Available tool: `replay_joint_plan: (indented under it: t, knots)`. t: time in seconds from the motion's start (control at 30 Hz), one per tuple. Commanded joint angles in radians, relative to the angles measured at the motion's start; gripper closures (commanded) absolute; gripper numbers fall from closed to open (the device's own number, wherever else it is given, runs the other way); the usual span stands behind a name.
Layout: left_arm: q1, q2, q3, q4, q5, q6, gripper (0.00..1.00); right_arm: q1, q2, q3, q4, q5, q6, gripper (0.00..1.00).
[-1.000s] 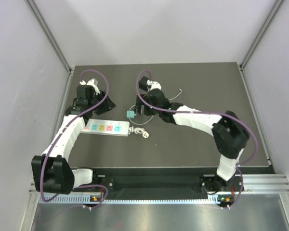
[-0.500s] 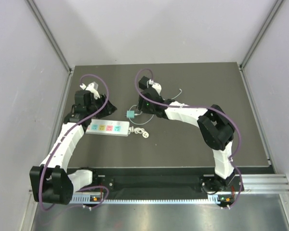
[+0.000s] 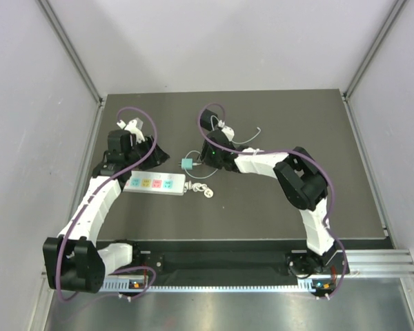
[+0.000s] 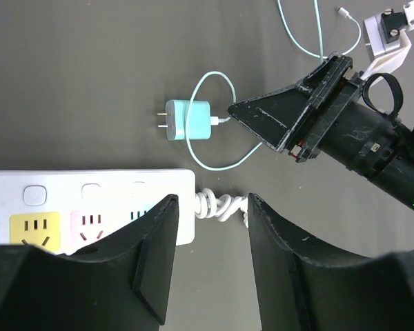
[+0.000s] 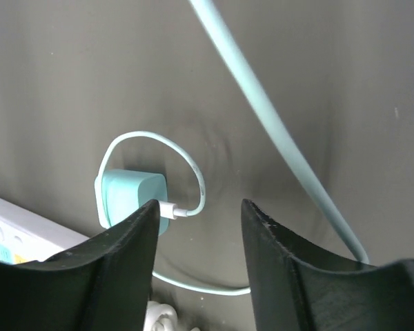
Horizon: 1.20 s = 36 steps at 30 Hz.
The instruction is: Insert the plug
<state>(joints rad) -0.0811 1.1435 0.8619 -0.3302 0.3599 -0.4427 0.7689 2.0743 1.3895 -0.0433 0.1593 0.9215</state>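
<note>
The plug (image 3: 187, 164) is a small teal cube adapter, not black, with two prongs and a thin pale teal wire. It lies flat on the dark table just beyond the white power strip (image 3: 154, 185). It also shows in the left wrist view (image 4: 190, 121) and the right wrist view (image 5: 127, 196). My right gripper (image 3: 207, 156) is open and empty, low beside the plug's wire end (image 5: 200, 207), with one fingertip (image 5: 134, 224) close to the plug. My left gripper (image 3: 154, 149) is open and empty (image 4: 210, 207), above the strip's right end (image 4: 90, 207).
A short coiled white cord (image 3: 200, 189) lies at the strip's right end (image 4: 221, 205). The plug's wire loops on the table and runs back to a loose end (image 3: 260, 129). The right gripper's body (image 4: 317, 117) lies right of the plug. Metal frame posts edge the table.
The right arm has folded its elbow in toward the middle, and its gripper stays close to the plug's right side. The left wrist has shifted slightly. The plug has not moved.
</note>
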Motion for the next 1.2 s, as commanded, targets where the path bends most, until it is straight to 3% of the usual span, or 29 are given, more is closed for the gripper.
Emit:
replay_joint_plan:
  t: [0.0, 0.47, 0.63, 0.8, 0.97, 1.17]
  knots:
    - [-0.002, -0.011, -0.014, 0.065, 0.014, 0.021, 0.51, -0.005, 0.015, 0.003, 0.068, -0.014, 0.043, 0.5]
    - [-0.002, -0.011, -0.017, 0.059, 0.008, 0.035, 0.51, -0.01, 0.076, 0.016, 0.1, -0.009, 0.1, 0.59]
    - [-0.003, -0.027, -0.018, 0.051, 0.005, 0.045, 0.5, -0.019, 0.07, -0.024, 0.21, -0.026, 0.076, 0.78]
    - [-0.014, -0.013, 0.017, 0.037, 0.019, 0.039, 0.5, -0.051, 0.041, -0.049, 0.381, -0.115, -0.061, 1.0]
    - [-0.026, 0.004, 0.072, -0.006, 0.033, 0.045, 0.5, -0.095, -0.022, -0.043, 0.485, -0.23, -0.29, 1.0]
    - [-0.04, 0.016, 0.153, -0.039, 0.04, 0.035, 0.51, -0.16, -0.203, -0.173, 0.744, -0.437, -0.508, 1.0]
